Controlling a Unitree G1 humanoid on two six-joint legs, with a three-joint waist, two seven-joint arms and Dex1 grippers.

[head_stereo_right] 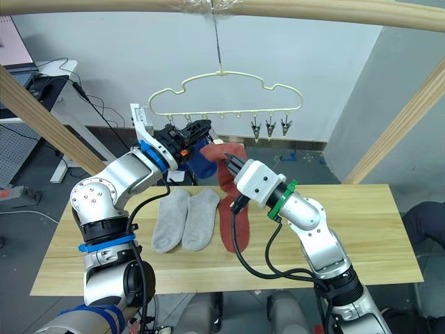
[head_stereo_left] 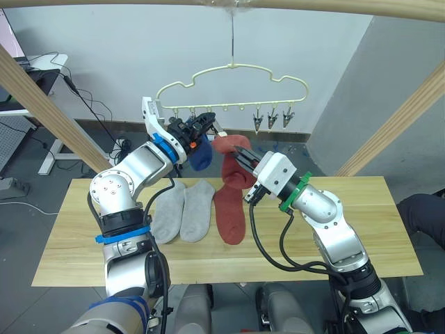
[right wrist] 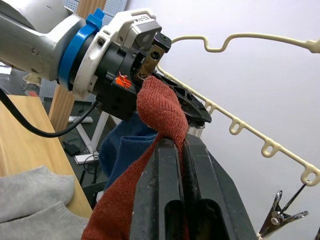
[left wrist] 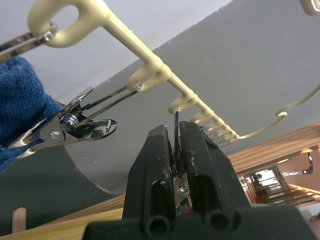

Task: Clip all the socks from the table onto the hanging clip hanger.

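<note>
While the clip hanger [head_stereo_left: 233, 87] hangs above the table's [head_stereo_left: 368, 223] far edge, two grey socks [head_stereo_left: 183, 210] and one red sock [head_stereo_left: 230, 216] are seen lying on the table near the middle in the left eye view. A blue sock [head_stereo_left: 201, 157] is already clipped up. The left gripper [head_stereo_left: 203, 126] is raised to the hanger bar, and the right gripper [head_stereo_left: 240, 154] is lifted close beside it. In the left wrist view, the black fingers [left wrist: 150, 170] are squeezed shut on a metal clip [left wrist: 177, 150]. In the right wrist view, a second red sock [right wrist: 162, 107] is pinched tight between closed fingers [right wrist: 165, 195]. For this step to go well, the clip should probably be pressed wide open, and the sock's edge pushed deep inside before anything is let go.
</note>
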